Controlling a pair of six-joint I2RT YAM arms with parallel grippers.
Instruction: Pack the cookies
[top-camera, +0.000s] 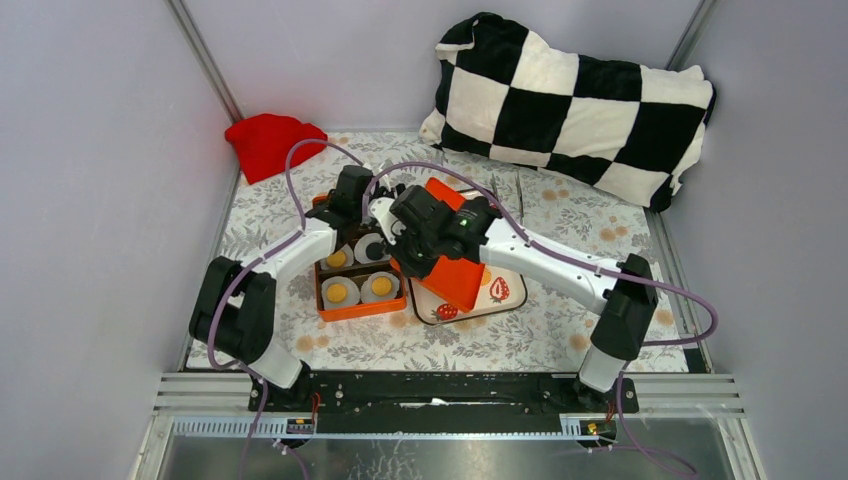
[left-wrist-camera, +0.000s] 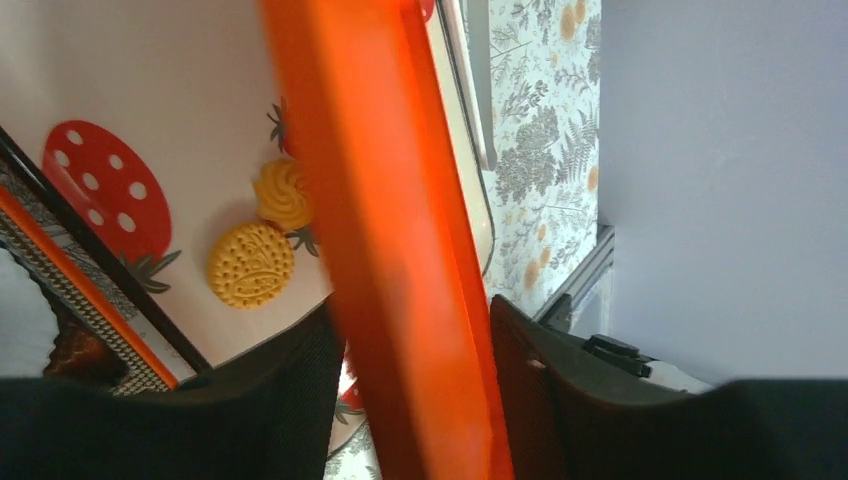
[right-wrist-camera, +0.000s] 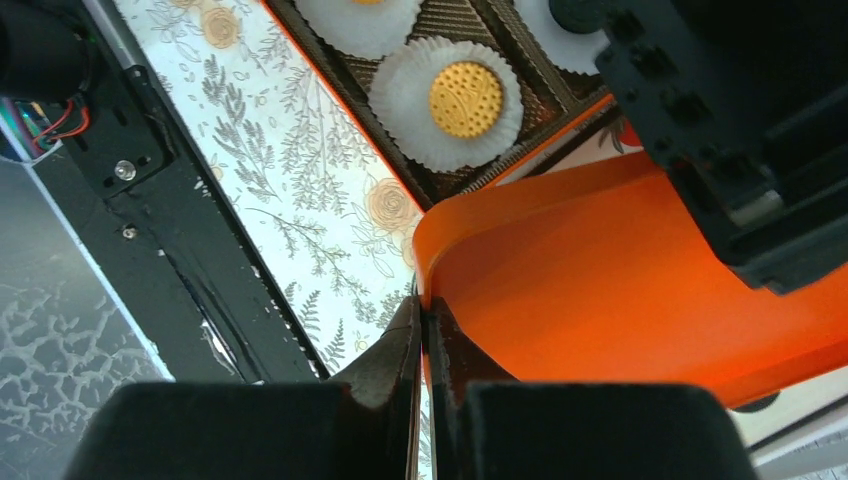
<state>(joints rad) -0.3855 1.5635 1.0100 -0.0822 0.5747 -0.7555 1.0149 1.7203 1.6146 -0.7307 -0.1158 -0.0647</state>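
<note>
Floral worktop (top-camera: 560, 335); checkered pillow (top-camera: 575, 105) far right. Orange lid (top-camera: 455, 275) tilted over strawberry tray (top-camera: 480, 308), just beside orange box (top-camera: 355, 309). Cookies (right-wrist-camera: 466, 98) sit in paper cups (right-wrist-camera: 400, 95) inside box. Right gripper (right-wrist-camera: 425, 330) clenched on lid rim. Left gripper (left-wrist-camera: 415, 400) spread wide, straddling lid edge.

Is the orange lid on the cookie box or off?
Off. The right gripper pinches the lid by its edge, tilted over the tray beside the uncovered box.

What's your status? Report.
Right claw shut on lid. Left claw open, astride lid. Cookies in box; two more on tray.
</note>
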